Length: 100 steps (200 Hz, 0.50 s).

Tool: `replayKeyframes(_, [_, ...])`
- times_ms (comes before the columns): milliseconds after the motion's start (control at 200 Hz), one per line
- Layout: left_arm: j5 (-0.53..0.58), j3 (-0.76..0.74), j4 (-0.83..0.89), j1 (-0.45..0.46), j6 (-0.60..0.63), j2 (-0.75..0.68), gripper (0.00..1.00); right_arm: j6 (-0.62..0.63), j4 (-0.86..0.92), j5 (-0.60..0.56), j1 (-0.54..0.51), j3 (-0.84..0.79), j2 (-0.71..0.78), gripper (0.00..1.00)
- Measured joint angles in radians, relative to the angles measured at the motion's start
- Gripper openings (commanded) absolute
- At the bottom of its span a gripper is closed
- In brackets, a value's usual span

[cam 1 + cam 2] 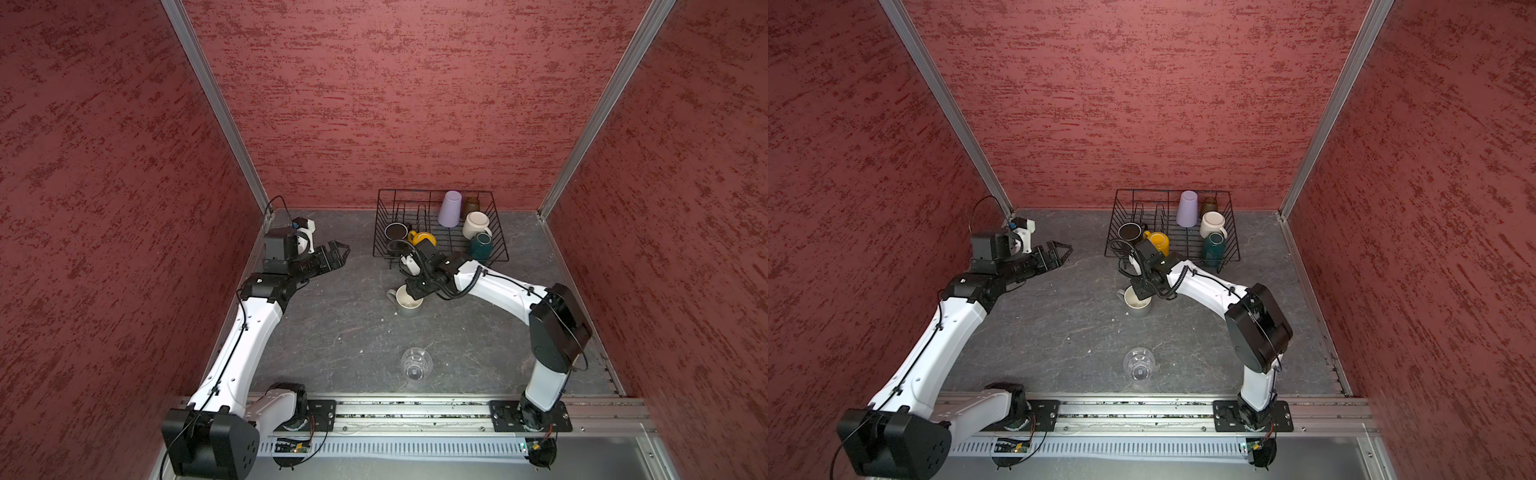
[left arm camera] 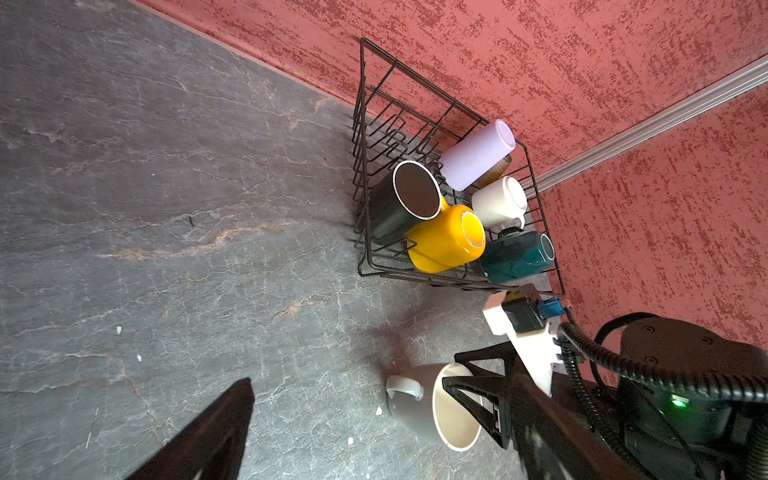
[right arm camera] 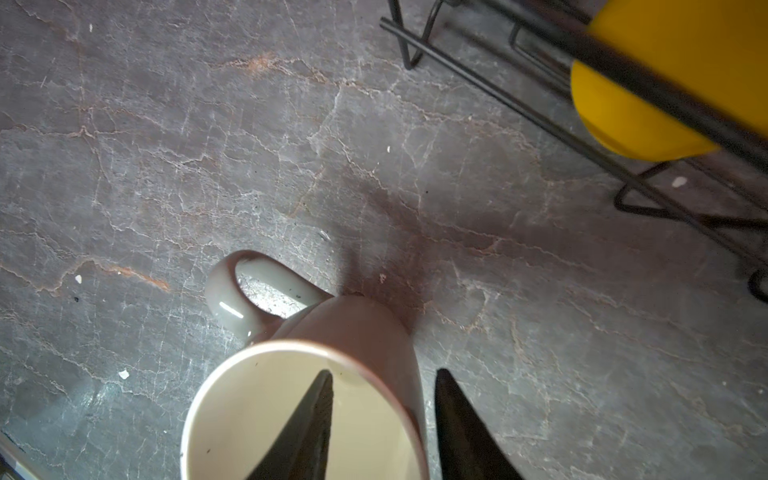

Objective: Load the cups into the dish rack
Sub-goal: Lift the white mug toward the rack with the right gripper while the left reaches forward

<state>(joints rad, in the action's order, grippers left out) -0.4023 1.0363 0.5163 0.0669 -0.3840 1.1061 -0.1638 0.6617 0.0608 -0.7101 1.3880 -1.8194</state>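
Grey mug [image 3: 361, 324], cream inside — yellow mug [image 2: 440, 241], lilac tumbler [image 2: 473, 158], black wire rack [image 1: 451, 239] — tabletop [image 1: 340, 332] dark grey, pale-veined

The left arm [image 1: 245, 332] holds jaws wide, the right arm [image 1: 498, 291] narrower.

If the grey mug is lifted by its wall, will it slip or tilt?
Probably rigid: the grey mug looks like glazed ceramic. Its glossy wall may slip between the fingers of the right gripper, which straddle it. Held on one side, away from the handle, it may tilt.
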Motion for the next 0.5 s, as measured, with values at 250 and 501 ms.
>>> replayKeyframes(250, [-0.001,-0.001,-0.004,-0.014,0.0,-0.007,0.97,0.008,-0.002,0.0,0.0,-0.002,-0.01,0.15])
replayKeyframes(501, [-0.022,-0.034,-0.068,-0.04,-0.005,-0.039,0.97,0.005,-0.004,0.012,0.001,-0.011,-0.005,0.0])
